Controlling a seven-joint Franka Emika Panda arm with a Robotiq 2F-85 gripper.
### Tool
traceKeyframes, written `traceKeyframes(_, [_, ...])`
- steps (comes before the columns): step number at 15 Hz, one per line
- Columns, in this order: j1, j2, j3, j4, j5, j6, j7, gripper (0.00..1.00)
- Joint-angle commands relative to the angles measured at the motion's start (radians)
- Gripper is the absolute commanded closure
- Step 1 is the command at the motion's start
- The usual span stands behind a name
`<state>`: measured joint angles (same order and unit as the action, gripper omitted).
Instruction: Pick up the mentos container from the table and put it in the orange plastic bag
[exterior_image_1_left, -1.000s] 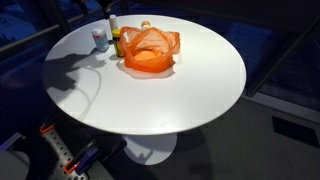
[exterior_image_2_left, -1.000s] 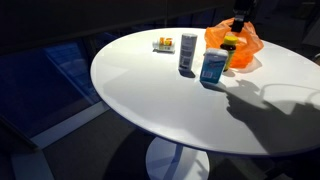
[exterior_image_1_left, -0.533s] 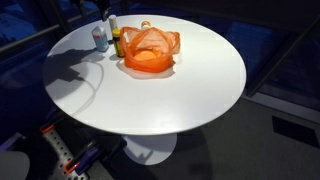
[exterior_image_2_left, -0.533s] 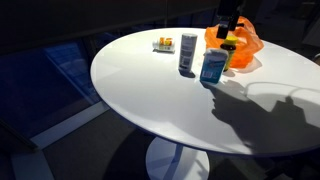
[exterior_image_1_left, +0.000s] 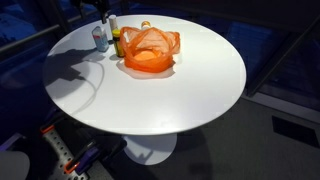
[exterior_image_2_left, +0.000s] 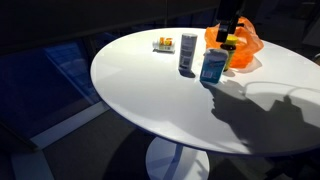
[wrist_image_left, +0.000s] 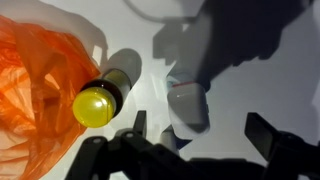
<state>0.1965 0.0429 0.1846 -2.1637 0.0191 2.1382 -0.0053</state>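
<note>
The mentos container (exterior_image_2_left: 212, 66), blue with a white lid, stands upright on the white round table (exterior_image_2_left: 150, 100) beside the orange plastic bag (exterior_image_2_left: 240, 38). It also shows in an exterior view (exterior_image_1_left: 98, 38) and in the wrist view (wrist_image_left: 188, 105). The bag (exterior_image_1_left: 150, 50) lies open on the table and fills the left of the wrist view (wrist_image_left: 40, 80). My gripper (wrist_image_left: 200, 130) is open and empty, hovering above the container, which sits between the fingers from above. In both exterior views the gripper (exterior_image_2_left: 228, 22) (exterior_image_1_left: 100, 10) is at the top edge, partly cut off.
A dark bottle with a yellow cap (wrist_image_left: 97, 103) stands against the bag, close to the mentos container (exterior_image_2_left: 230, 47). A grey can (exterior_image_2_left: 187, 53) stands and a small white bottle with an orange label lies on its side farther along the table. The table edge (exterior_image_1_left: 200, 120) is round.
The gripper has shifted a little away from the bag toward the mentos container, and its shadow on the table has moved with it. The objects have not moved.
</note>
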Motion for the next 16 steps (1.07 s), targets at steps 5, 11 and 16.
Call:
traceKeyframes(5, [-0.008,0.072,-0.005,0.014,-0.001,0.043,-0.016,0.00])
traceKeyframes(11, [-0.006,0.101,-0.001,0.013,0.002,0.037,-0.022,0.30])
traceKeyframes(16, [-0.009,0.107,-0.005,0.024,-0.005,0.036,-0.019,0.72])
